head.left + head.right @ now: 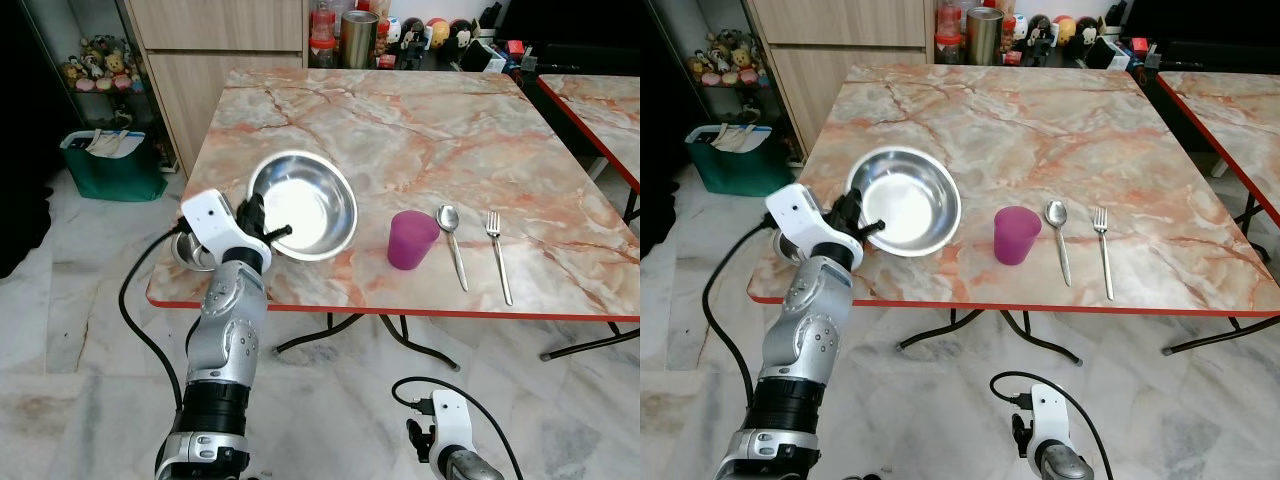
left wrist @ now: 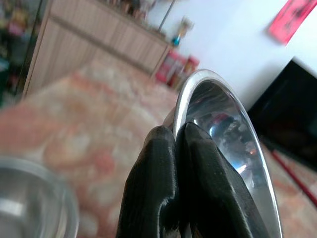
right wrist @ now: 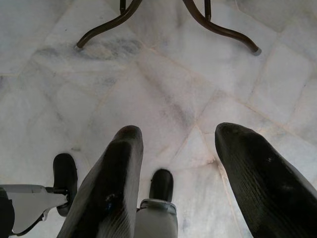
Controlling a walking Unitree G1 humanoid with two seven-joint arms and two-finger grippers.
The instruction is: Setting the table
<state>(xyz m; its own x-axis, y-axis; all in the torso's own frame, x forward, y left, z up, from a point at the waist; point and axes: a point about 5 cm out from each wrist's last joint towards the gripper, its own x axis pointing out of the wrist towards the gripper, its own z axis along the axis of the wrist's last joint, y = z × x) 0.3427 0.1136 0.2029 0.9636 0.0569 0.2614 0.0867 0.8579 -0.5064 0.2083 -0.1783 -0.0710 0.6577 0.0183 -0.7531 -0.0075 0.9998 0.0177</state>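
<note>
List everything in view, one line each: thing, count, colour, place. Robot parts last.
large bowl: 1, silver steel, near left of table, rim pinched by left gripper
small bowl: 1, silver steel, table's near left corner, partly behind the left wrist
cup: 1, purple, right of large bowl
spoon: 1, silver, right of cup
fork: 1, silver, right of spoon
table: 2, orange marble pattern, red edge
bin: 1, green, floor left of table
left gripper: 1, black fingers, shut on large bowl's rim
right gripper: 1, black fingers, open, hanging low above floor
</note>
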